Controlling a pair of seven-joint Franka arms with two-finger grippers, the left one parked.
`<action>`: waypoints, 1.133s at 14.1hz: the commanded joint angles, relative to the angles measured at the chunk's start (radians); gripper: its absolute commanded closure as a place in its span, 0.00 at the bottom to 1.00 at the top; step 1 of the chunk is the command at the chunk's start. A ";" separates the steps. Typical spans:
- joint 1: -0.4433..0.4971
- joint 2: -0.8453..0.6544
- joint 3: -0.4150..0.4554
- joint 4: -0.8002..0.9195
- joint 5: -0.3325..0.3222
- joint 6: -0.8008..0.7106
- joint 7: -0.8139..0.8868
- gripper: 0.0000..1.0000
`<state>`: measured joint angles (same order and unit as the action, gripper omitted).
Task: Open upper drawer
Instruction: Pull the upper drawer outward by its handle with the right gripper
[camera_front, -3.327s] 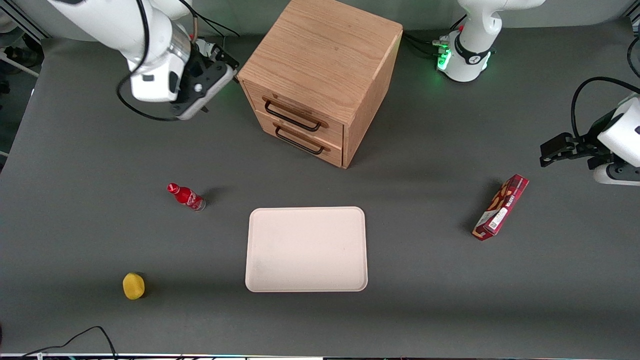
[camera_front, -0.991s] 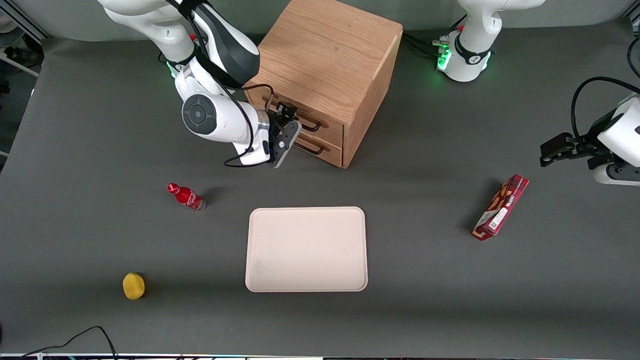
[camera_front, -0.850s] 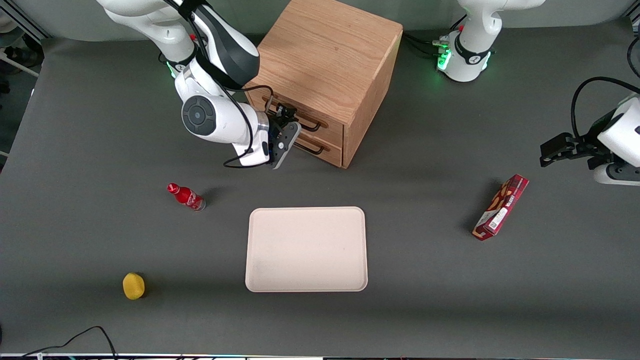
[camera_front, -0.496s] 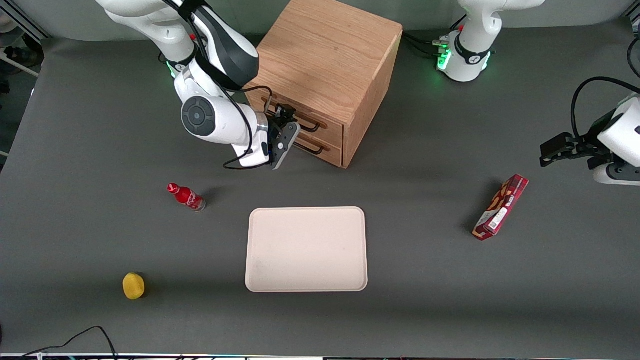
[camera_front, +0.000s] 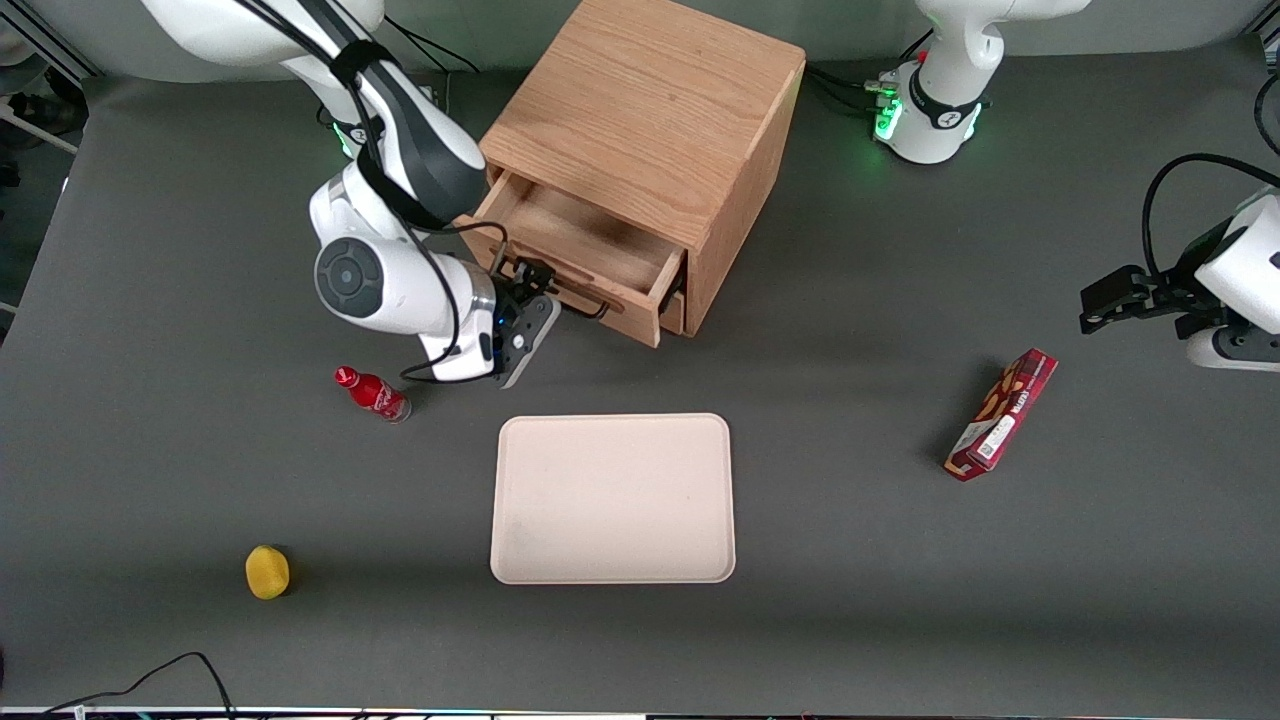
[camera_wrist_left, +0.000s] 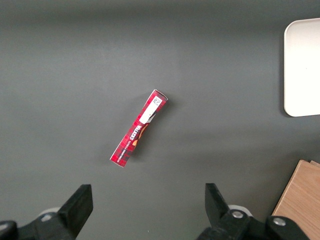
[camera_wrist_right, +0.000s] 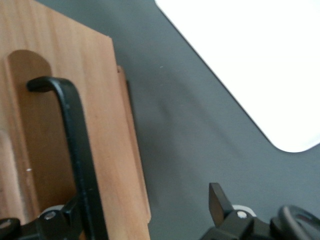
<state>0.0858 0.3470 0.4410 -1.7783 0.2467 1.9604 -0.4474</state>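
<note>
The oak cabinet (camera_front: 650, 110) stands at the back of the table. Its upper drawer (camera_front: 585, 250) is pulled partly out, showing a shallow, empty wooden box. The thin black bar handle (camera_front: 583, 303) sits on its light wood front and also shows in the right wrist view (camera_wrist_right: 80, 145). My right gripper (camera_front: 528, 288) is in front of the drawer at the handle's end toward the working arm. In the right wrist view the gripper (camera_wrist_right: 145, 202) is open, jaws wide apart, with the handle against one finger (camera_wrist_right: 70, 212). Only a sliver of the bottom drawer (camera_front: 675, 312) shows.
A red bottle (camera_front: 372, 394) lies close to the working arm's wrist, nearer the front camera. A beige tray (camera_front: 612, 498) sits in front of the cabinet. A yellow object (camera_front: 267, 571) lies near the table's front edge. A red box (camera_front: 1002, 413) lies toward the parked arm's end.
The upper drawer went from closed to pulled partly out. My gripper and wrist moved away from the cabinet, toward the front camera, staying at the handle.
</note>
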 joint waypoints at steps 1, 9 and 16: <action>0.009 0.079 -0.021 0.123 -0.036 -0.061 -0.014 0.00; 0.011 0.199 -0.056 0.307 -0.061 -0.155 -0.014 0.00; 0.014 0.271 -0.102 0.428 -0.101 -0.206 -0.017 0.00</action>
<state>0.0871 0.5755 0.3544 -1.4233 0.1707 1.7873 -0.4511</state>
